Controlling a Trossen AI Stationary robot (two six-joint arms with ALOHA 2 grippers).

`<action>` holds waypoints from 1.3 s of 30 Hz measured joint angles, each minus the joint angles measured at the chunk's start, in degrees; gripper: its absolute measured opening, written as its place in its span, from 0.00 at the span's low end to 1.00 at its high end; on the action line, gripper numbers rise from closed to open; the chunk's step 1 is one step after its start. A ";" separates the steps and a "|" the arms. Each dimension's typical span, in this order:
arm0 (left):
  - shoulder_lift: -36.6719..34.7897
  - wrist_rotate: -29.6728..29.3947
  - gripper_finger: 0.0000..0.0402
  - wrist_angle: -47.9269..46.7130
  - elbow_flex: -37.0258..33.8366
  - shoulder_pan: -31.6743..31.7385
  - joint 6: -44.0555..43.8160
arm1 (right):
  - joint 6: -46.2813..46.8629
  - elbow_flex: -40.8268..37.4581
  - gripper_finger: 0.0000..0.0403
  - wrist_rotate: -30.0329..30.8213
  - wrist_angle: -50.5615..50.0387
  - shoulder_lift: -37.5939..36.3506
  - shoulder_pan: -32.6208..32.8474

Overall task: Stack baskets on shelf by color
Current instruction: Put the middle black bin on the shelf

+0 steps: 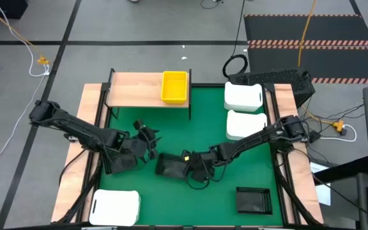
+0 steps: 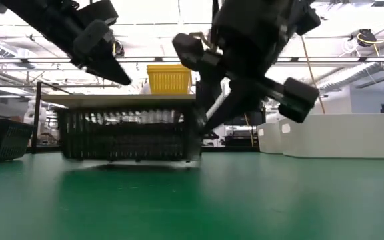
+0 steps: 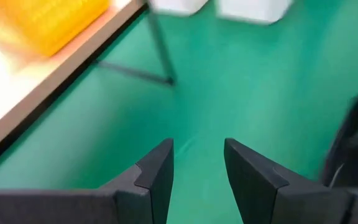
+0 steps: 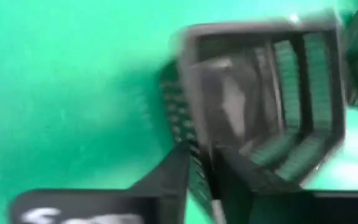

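Observation:
A black basket [image 1: 170, 165] hangs just above the green mat [image 1: 216, 191] at the table's middle, and my right gripper [image 1: 195, 167] is shut on its right end. My left gripper [image 1: 151, 137] hovers open to the basket's left, above the mat, with nothing between its fingers [image 3: 157, 165]. A yellow basket [image 1: 174, 87] stands on the light-wood shelf [image 1: 136, 89] at the far side. Two white baskets [image 1: 244, 97] [image 1: 244, 124] sit at the right. A third white basket [image 1: 115, 207] lies near the front left, and another black basket [image 1: 254, 199] at the front right. My right gripper pinches the black basket's end wall [image 4: 194, 134] at its rim, one finger inside the basket and one outside. The fingers come slanting down from the table's right side. In the low view the basket [image 2: 125, 137] stays upright, low over the mat.
In the low view another black basket [image 2: 2, 140] shows at the left. The shelf's thin black legs [image 3: 160, 50] stand on the mat's far part. Wooden rails [image 1: 280, 108] border the mat. The mat shows bare between the middle basket and the front edge.

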 joint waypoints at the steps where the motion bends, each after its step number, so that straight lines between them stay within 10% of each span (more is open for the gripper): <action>1: -1.31 -0.74 0.36 -4.46 0.80 0.00 -2.58 | 0.65 0.02 0.06 -1.63 0.24 -0.24 -0.38; 16: -24.85 -14.04 0.36 -38.61 6.92 -0.44 -11.22 | 15.31 28.32 0.01 -14.26 1.63 3.60 -12.09; 25: -28.21 -17.16 0.36 -47.87 6.82 2.97 -12.69 | 10.87 54.59 0.00 -7.88 -1.38 20.70 -19.39; 35: -33.19 -17.65 0.36 -54.95 9.04 6.96 -16.30 | 13.95 55.84 0.00 -2.58 -12.02 20.51 -18.88; 39: -34.00 -17.36 0.36 -55.08 10.93 7.43 -14.58 | 12.99 55.93 0.00 9.93 -13.31 20.00 -15.96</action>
